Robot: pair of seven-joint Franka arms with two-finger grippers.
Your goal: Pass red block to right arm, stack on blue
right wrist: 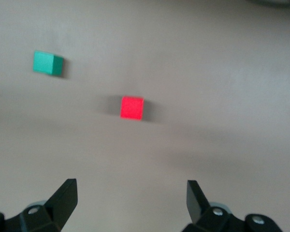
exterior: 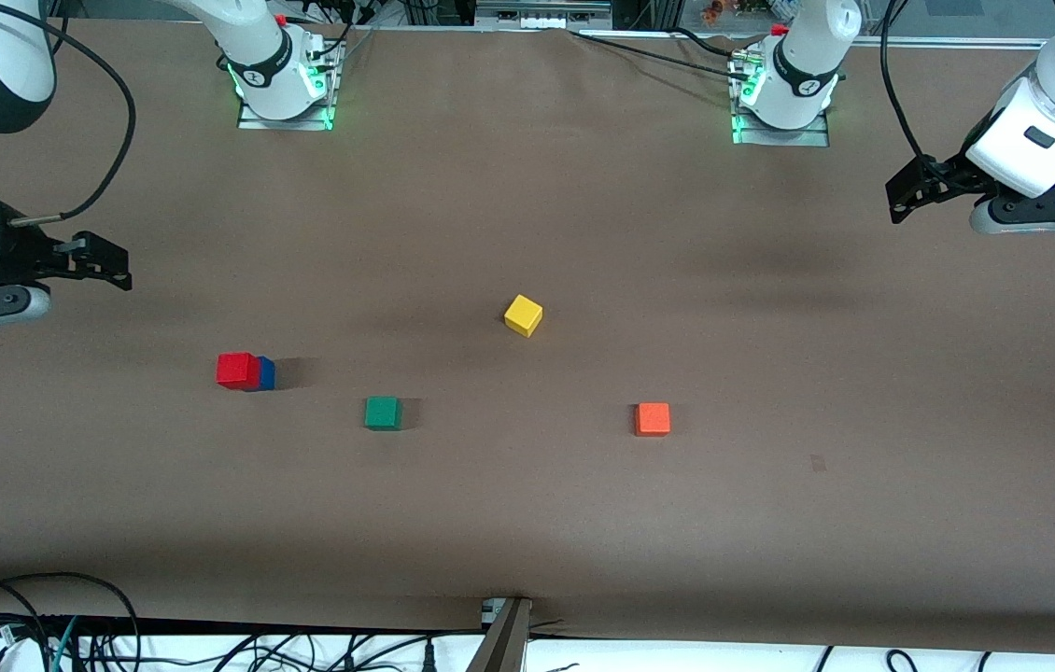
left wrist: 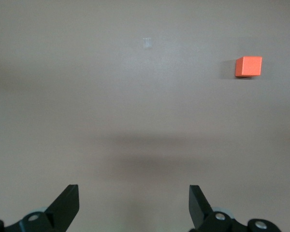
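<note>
Red block (exterior: 237, 370) atop blue (exterior: 267, 373), claws open

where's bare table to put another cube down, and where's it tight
Bare brown table stretches from the orange cube toward the left arm's end, and along the edge nearest the front camera. Tightest: green cube beside the red block on the blue cube; yellow cube nearby.

Even overhead light, no glare on the brown table (exterior: 527, 523); cubes drop short soft shadows toward the left arm's end, arm shadows show as faint smudges, right wrist view slightly blurred, others sharp.
</note>
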